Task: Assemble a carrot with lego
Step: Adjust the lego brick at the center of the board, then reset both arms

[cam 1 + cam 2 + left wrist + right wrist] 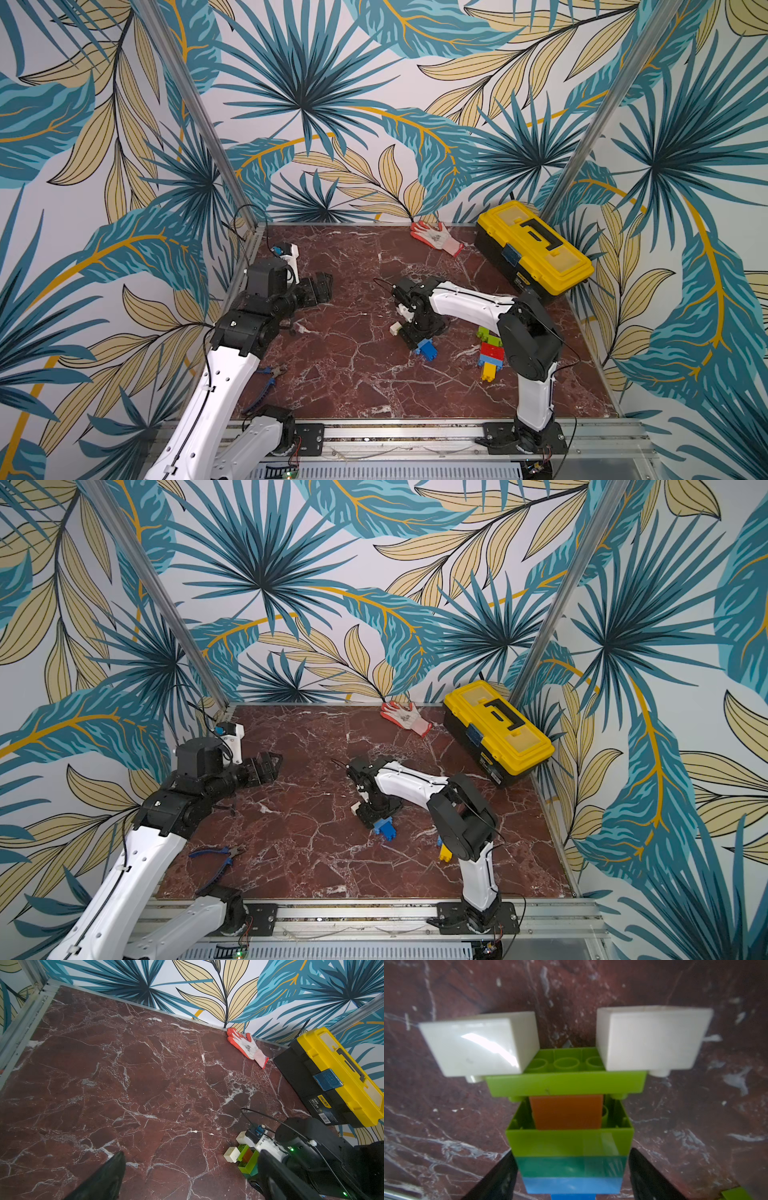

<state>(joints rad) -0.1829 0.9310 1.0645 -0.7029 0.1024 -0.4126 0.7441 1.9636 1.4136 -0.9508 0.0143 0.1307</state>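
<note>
Near the middle of the marble tabletop (pixel 353 257) the lego stack (pixel 566 1084) lies on its side. It reads from two cream bricks (pixel 652 1039) at one end, through a lime oblong brick, an orange one, a lime square and a teal brick, to the blue bricks (pixel 427 350) at the other end. The right gripper (pixel 571 1153) is down over it, with its jaws flanking the teal and blue bricks. They stand so near the side walls that I cannot tell whether they pinch or merely bracket. The left gripper (pixel 322 286) hangs spread wide with nothing between its fingers, toward the left edge and well apart from the stack. A second joined stack of green, red, yellow and blue bricks sits toward the right edge by the right arm's base. A yellow toolbox (pixel 536 245) fills the far right corner, a work glove (pixel 436 237) lies at the far edge, and pliers (pixel 270 374) lie near the left edge. The stack looks light and stiff, its glossy plastic likely to slip under a loose hold. The stud joints are probably the weak spot. The cream bricks overhang the oblong brick and seem caught by only part of their studs, so they would likely pop off first under a twist. The flat opposing walls of the square body bricks look like the safest place to hold it, squeezing across them and not along the joints.
</note>
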